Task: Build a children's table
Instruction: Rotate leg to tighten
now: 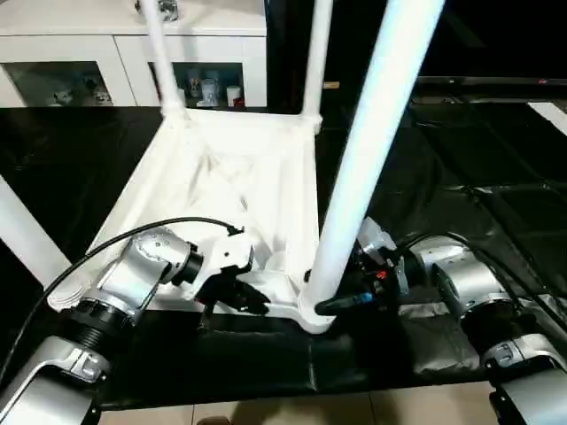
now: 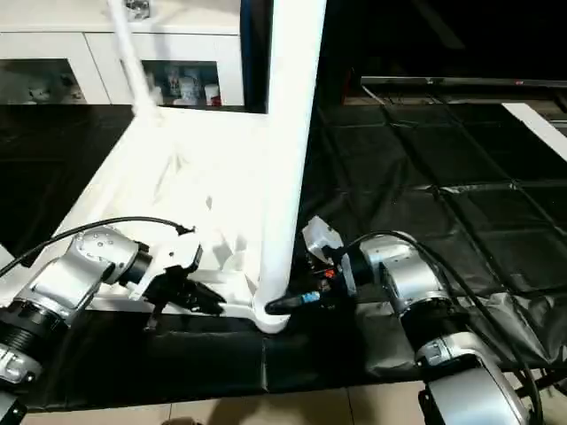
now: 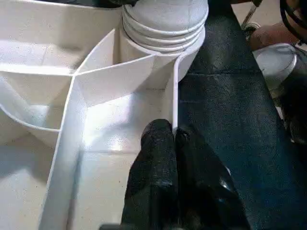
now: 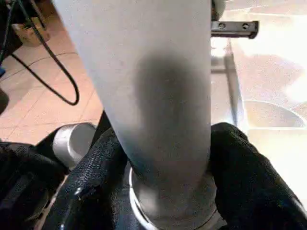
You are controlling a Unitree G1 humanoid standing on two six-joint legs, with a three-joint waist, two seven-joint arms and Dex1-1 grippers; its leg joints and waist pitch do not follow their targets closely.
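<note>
The white table top (image 1: 221, 177) lies upside down on a black mat, its ribbed underside facing up. Legs stand in the far left socket (image 1: 164, 62) and the far right socket (image 1: 317, 62), and another leg (image 1: 27, 239) shows at the left. The near right leg (image 1: 363, 150) rises from its corner socket (image 3: 163, 28). My right gripper (image 1: 341, 297) is shut around this leg's base, one black finger (image 4: 91, 177) on each side. My left gripper (image 1: 239, 297) is shut on the top's near rim wall (image 3: 175, 96), just left of that socket.
A white cabinet with glass doors (image 1: 89, 53) stands behind the table top. The black mat (image 1: 496, 177) stretches to the right, with wrinkles. Beige tiled floor (image 1: 292, 412) runs along the mat's near edge, and a black cable (image 4: 57, 81) lies on it.
</note>
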